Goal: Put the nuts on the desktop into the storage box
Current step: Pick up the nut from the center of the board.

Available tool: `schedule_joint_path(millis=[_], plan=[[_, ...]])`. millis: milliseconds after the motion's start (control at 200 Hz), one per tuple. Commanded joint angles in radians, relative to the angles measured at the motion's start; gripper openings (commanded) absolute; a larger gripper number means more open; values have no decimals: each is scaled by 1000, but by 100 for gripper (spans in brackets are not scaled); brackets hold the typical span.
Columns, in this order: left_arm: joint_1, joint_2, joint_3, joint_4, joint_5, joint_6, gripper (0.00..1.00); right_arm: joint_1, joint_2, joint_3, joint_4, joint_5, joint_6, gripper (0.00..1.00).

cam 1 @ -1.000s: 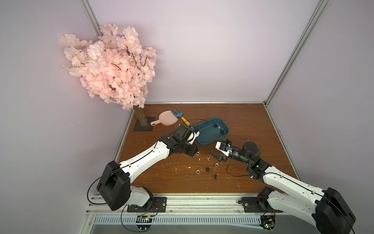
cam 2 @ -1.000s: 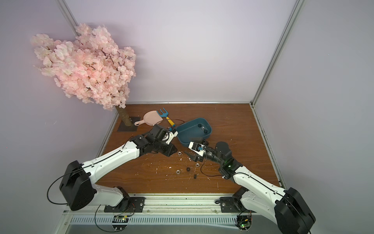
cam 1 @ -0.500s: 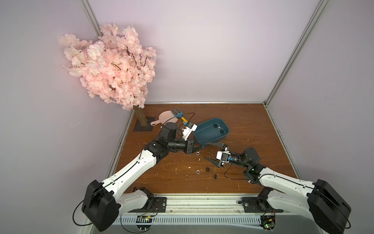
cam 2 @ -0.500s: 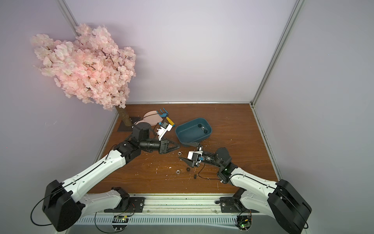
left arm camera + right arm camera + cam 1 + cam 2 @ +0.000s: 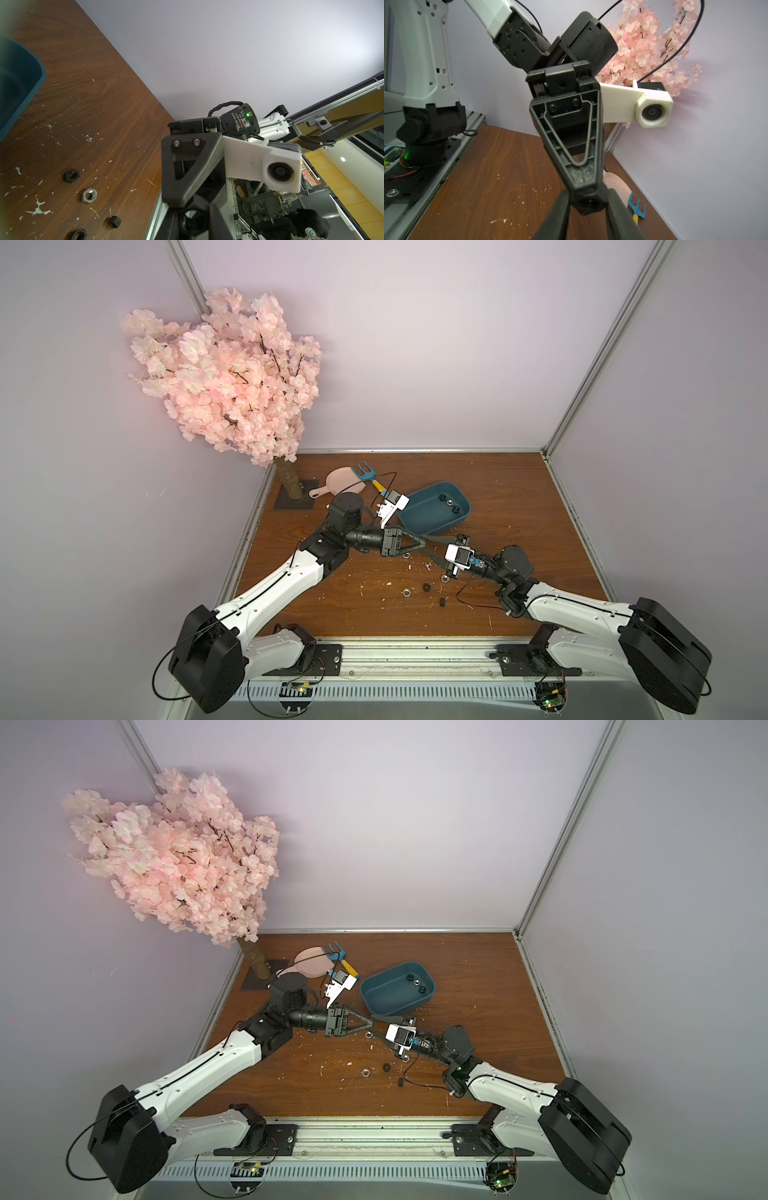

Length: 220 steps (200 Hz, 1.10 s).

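My left gripper and right gripper meet tip to tip above the desktop, just in front of the teal storage box. The left wrist view shows a black nut pinched by the left gripper. In the right wrist view, the fingers of the right gripper press on both sides of the same black nut. Three nuts lie in the box. Loose on the board are three silver nuts, two black ones and a smaller black one.
A pink dustpan and a blue rake lie at the back left, behind the left arm. The blossom tree stands on its base in the back left corner. Aluminium rails edge the board.
The left gripper swung to the right, to just in front of the box's near side. The right gripper moved in to meet it, and its jaws closed from wide open.
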Motion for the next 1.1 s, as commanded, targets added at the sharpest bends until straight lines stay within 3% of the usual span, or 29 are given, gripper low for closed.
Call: schedule_joint_path(millis=[0,130,260,395,681,746,786,831,891,1096], plan=[[9,-3,-5,49,35,-10,24,4,-15,20,63,35,24,31],[8,6,-5,48,39,-5,24,4,-9,30,64,41,40,31],[12,15,1,36,38,5,24,4,-3,34,70,45,50,41],[15,17,-4,36,37,5,24,4,-16,22,89,86,57,42],[15,16,-7,46,40,0,27,4,-17,33,51,84,59,13],[16,20,-8,46,42,-1,32,4,-16,35,50,85,67,10],[17,23,-8,46,43,-2,41,4,-17,40,39,94,81,9],[18,26,-5,46,42,-4,61,4,-22,52,2,109,100,9],[28,28,-5,46,44,2,99,4,-31,82,-88,137,130,9],[111,-3,-30,2,-15,53,100,-28,-5,272,-518,285,256,10]])
